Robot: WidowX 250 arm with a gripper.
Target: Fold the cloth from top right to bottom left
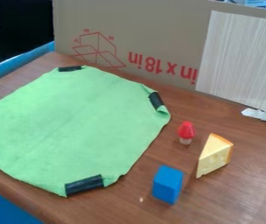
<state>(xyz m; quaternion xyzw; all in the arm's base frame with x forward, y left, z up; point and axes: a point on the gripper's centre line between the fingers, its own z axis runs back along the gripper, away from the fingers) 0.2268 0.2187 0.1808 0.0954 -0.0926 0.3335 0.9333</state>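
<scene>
One green, soft cloth [71, 122] lies spread on the brown wooden counter [235, 197]; the hand's opening, hold and position relative to it I cannot tell; the fold seems unstarted, so the hand should next pinch the black-taped top-right corner [155, 100] and draw it bottom-left; beyond that grasp point stands a brown cardboard panel [153, 30].

Cloth [71, 127] on tbl [235, 197] L, mushroom [186, 131] R of it, cheese [215, 155] farther R, block [167, 184] in front, cardboard [159, 26] behind.
</scene>
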